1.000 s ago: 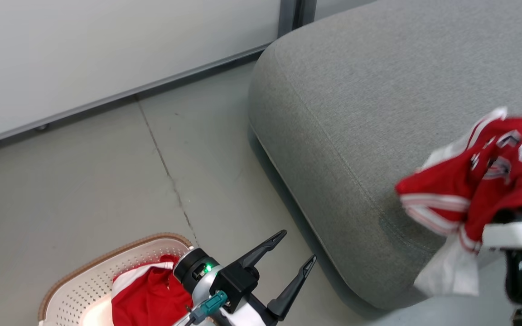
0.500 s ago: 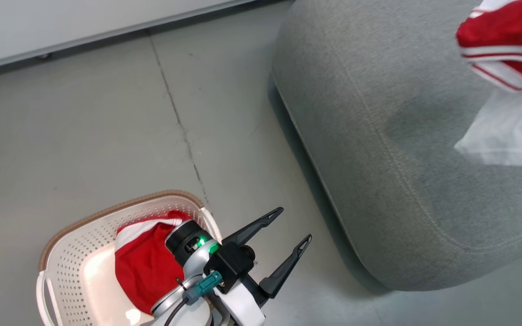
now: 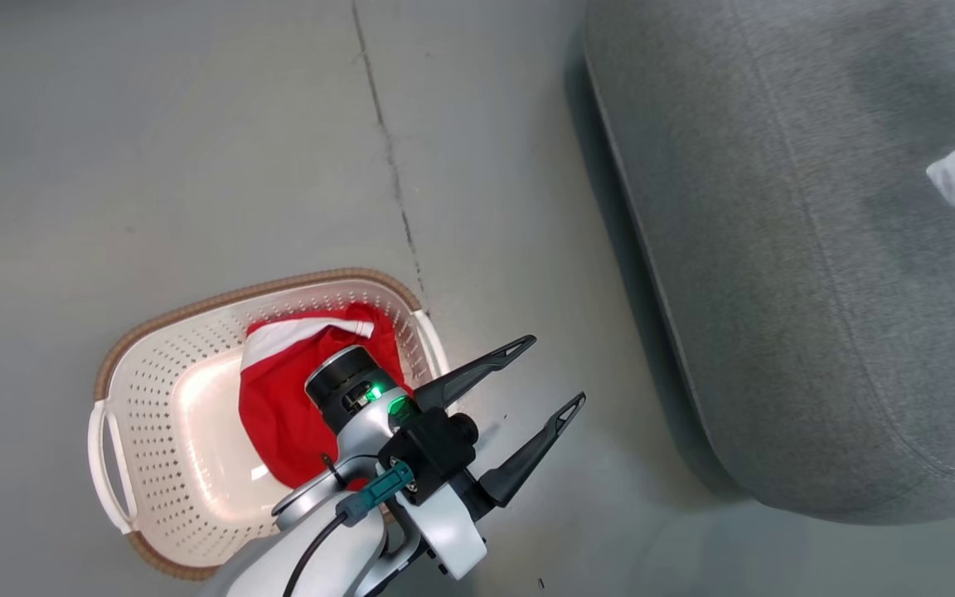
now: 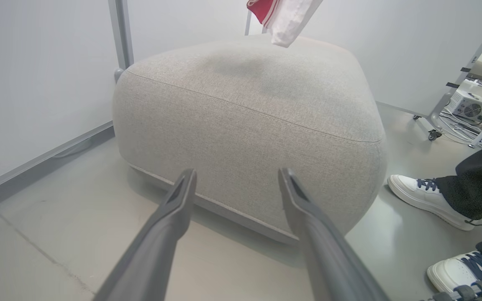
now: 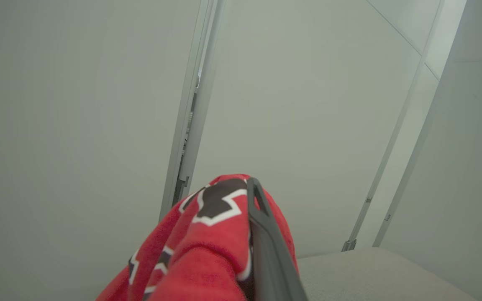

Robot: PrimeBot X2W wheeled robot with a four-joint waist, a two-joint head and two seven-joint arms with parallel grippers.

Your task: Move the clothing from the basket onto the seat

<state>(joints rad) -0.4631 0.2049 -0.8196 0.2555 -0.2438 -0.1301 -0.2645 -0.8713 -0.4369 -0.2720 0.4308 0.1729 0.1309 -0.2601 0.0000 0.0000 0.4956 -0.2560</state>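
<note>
Your right end effector (image 5: pixel 247 196) is clamped on a red garment (image 5: pixel 207 251) hanging above the seat (image 4: pixel 245 104). Your left end effector (image 3: pixel 556 369), spread apart and empty, hovers just beside the basket (image 3: pixel 196 303), where other clothing (image 3: pixel 278 406) lies.

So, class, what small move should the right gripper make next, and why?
Probably lower a little, then open. The right gripper is shut on a garment that hangs above the seat, its white end at the bottom, so releasing should land it there.
</note>
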